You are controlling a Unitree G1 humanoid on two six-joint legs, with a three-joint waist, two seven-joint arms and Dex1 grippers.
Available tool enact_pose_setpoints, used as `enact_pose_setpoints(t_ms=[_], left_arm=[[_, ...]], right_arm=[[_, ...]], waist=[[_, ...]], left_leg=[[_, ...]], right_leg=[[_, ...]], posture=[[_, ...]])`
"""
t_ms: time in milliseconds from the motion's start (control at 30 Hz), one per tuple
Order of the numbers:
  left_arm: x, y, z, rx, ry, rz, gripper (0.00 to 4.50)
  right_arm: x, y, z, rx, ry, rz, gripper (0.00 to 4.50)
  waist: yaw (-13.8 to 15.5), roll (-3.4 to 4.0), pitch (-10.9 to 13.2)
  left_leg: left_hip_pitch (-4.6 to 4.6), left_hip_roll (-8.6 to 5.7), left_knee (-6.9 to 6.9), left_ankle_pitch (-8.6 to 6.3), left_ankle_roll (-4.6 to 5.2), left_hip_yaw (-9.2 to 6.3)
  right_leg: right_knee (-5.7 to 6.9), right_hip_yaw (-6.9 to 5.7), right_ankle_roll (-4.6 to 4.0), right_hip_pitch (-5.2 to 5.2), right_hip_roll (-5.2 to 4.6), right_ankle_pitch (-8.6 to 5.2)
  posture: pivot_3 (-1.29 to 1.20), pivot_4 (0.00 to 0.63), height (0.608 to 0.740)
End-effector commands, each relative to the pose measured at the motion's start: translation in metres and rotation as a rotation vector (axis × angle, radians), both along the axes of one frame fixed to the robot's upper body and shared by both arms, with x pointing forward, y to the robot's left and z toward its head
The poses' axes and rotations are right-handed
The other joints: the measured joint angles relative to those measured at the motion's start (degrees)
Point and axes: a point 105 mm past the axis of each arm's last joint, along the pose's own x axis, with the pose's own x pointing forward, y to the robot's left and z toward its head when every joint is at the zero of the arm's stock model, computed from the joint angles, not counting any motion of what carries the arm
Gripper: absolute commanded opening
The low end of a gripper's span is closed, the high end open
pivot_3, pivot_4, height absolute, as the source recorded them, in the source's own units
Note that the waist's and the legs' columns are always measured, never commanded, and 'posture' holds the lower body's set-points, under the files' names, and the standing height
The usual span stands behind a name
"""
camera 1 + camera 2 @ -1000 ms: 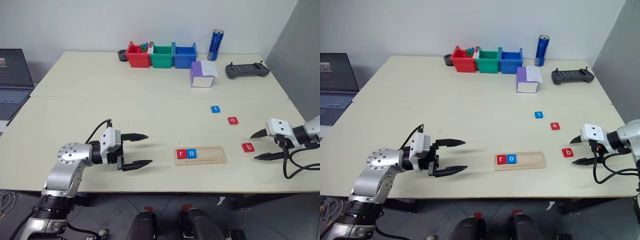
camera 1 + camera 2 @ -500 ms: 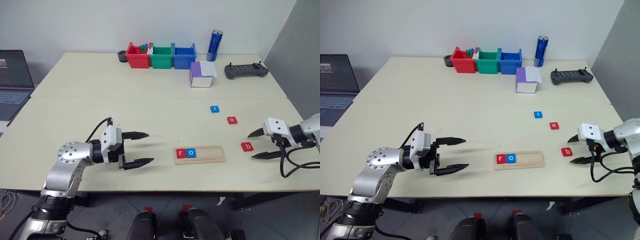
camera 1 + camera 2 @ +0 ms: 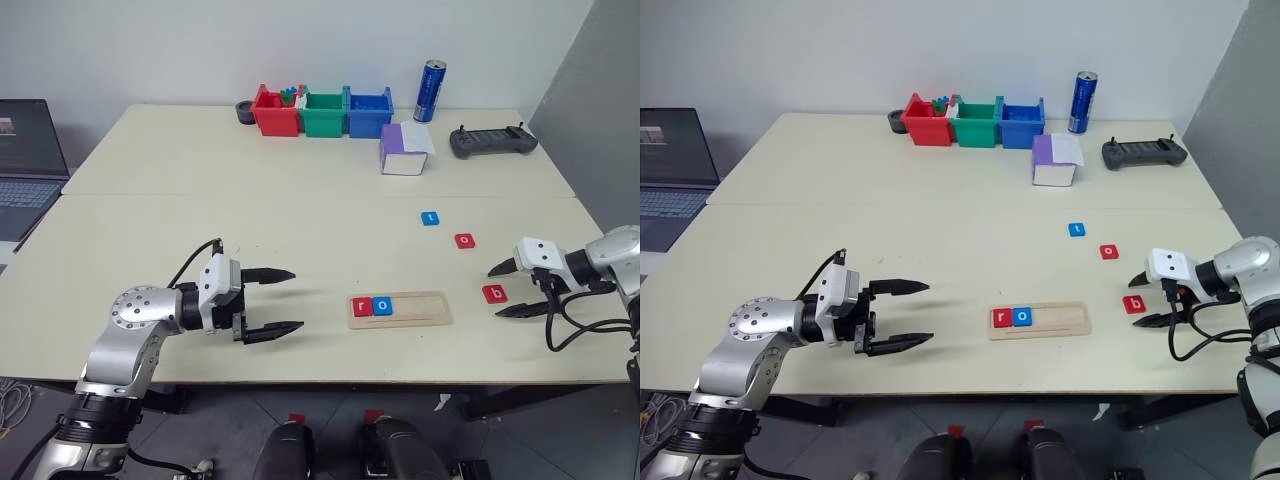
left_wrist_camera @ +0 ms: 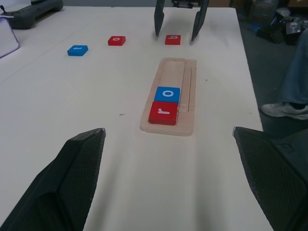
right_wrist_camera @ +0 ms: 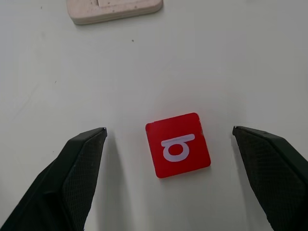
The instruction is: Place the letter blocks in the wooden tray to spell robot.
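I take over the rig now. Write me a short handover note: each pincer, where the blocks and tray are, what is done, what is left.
Left pincer: open, empty, left of the wooden tray.
Right pincer: open, its fingers either side of the red b block lying on the table, not gripping it.
Done: red r block and blue o block sit side by side at the tray's left end.
Left: b, then the red o block, then the blue t block; both lie on the table beyond the tray.

Silver arms, black-fingered hands, cables
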Motion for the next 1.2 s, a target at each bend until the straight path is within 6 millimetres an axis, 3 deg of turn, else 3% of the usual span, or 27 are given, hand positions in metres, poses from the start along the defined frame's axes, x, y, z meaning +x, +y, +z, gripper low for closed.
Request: enact_pose_setpoints(t_ms=[33, 100, 300, 367, 633, 867, 1067, 1200], left_arm=[[-0.003, 0.0, 0.012, -0.007, -0.047, -0.026, 4.5], [-0.003, 0.002, 0.011, -0.007, -0.046, -0.026, 4.5], [-0.005, 0.005, 0.006, -0.011, -0.044, -0.023, 4.5], [-0.005, 0.007, 0.005, -0.012, -0.045, -0.019, 4.5], [-0.003, 0.009, 0.001, -0.015, -0.048, -0.021, 4.5], [-0.002, 0.003, 0.004, -0.026, -0.058, -0.024, 4.5], [-0.001, -0.001, 0.005, -0.035, -0.058, -0.026, 4.5], [0.0, -0.002, 0.005, -0.039, -0.057, -0.026, 4.5]], right_arm=[[-0.001, 0.0, 0.005, -0.019, 0.026, 0.035, 4.29], [-0.002, 0.0, 0.002, -0.016, 0.062, 0.02, 3.88], [-0.004, 0.0, -0.003, -0.025, 0.103, 0.016, 1.9], [-0.004, 0.0, -0.003, -0.027, 0.108, 0.01, 1.46], [0.007, 0.021, 0.029, 0.072, -0.006, 0.06, 1.46], [-0.017, 0.08, 0.061, 0.259, -0.018, 0.204, 1.46], [-0.039, 0.111, 0.051, 0.295, 0.036, 0.234, 1.46], [-0.037, 0.124, 0.039, 0.285, 0.049, 0.203, 1.46]], waist=[[0.0, 0.0, 0.0], [-0.04, 0.0, 0.0], [0.01, 0.0, 0.0], [0.01, 0.0, 0.0], [-0.03, 0.01, 0.0], [0.08, 0.02, 0.0], [0.21, 0.01, 0.0], [0.12, 0.01, 0.0]], left_leg=[[0.0, 0.0, 0.0, 0.0, 0.0, 0.0], [0.01, 0.0, 0.0, 0.0, 0.0, 0.01], [0.0, 0.0, 0.01, 0.0, 0.0, 0.0], [0.01, 0.0, 0.01, 0.0, 0.0, 0.0], [0.01, 0.0, 0.01, 0.0, 0.0, 0.0], [-0.02, 0.04, 0.0, 0.0, 0.0, -0.04], [-0.03, 0.04, 0.01, -0.01, 0.0, -0.07], [-0.03, 0.04, 0.01, -0.01, 0.0, -0.06]], right_leg=[[0.01, -0.01, -0.02, 0.0, 0.0, -0.01], [0.02, 0.0, -0.02, 0.0, 0.0, -0.01], [0.02, 0.0, -0.03, 0.01, 0.0, -0.01], [0.02, 0.0, -0.04, 0.01, 0.0, -0.01], [0.04, 0.0, -0.05, -0.01, 0.0, -0.01], [0.04, -0.05, -0.05, -0.01, -0.01, -0.01], [0.04, -0.09, -0.04, -0.01, -0.01, -0.02], [0.03, -0.09, -0.04, -0.02, -0.01, -0.02]], posture=[[0.0, 0.15, 0.74], [0.0, 0.15, 0.74], [0.0, 0.15, 0.74], [0.0, 0.15, 0.74], [0.0, 0.15, 0.74], [0.0, 0.15, 0.74], [0.0, 0.15, 0.74], [0.0, 0.15, 0.74]])
